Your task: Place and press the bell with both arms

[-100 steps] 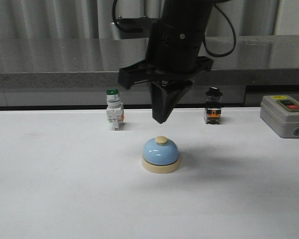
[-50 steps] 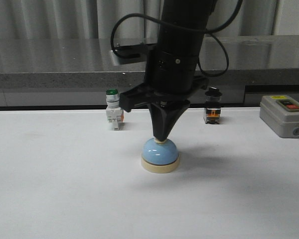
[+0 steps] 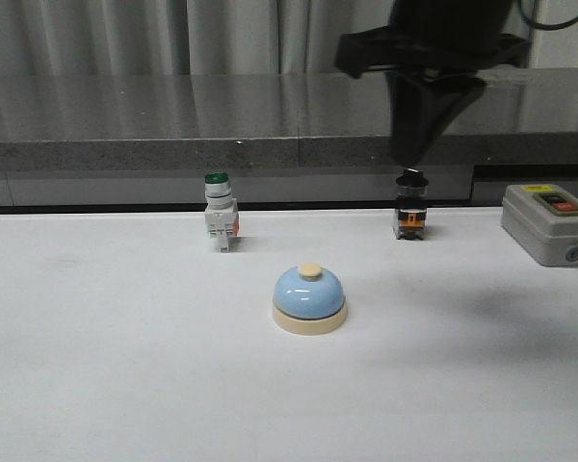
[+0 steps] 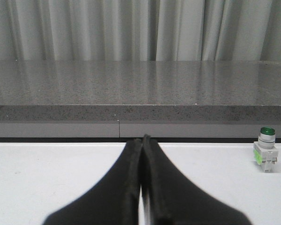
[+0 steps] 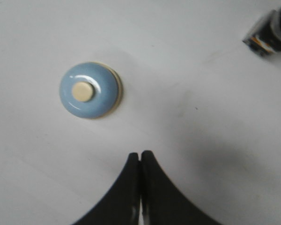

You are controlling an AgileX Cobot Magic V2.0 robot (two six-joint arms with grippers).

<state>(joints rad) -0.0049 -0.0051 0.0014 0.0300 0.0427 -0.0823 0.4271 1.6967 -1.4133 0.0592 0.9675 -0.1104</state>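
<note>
The light-blue bell point(image 3: 309, 296) with its cream base and button stands upright in the middle of the white table point(image 3: 125, 385). It also shows in the right wrist view point(image 5: 90, 90), seen from above. My right gripper point(image 3: 411, 159) is shut and empty, high above the table and to the right of the bell, clear of it. Its fingers meet in the right wrist view point(image 5: 140, 154). My left gripper point(image 4: 143, 139) is shut and empty, high over the white table. It is out of the front view.
A green-capped white switch point(image 3: 220, 212) stands behind the bell to the left, also in the left wrist view point(image 4: 265, 150). A black-capped switch point(image 3: 411, 204) stands behind to the right. A grey box point(image 3: 549, 223) with red and black buttons sits at the far right. A grey ledge point(image 3: 125, 144) runs behind the table.
My right gripper came down onto the bell's button, then lifted off and moved up and to the right. The bell has stayed in place.
</note>
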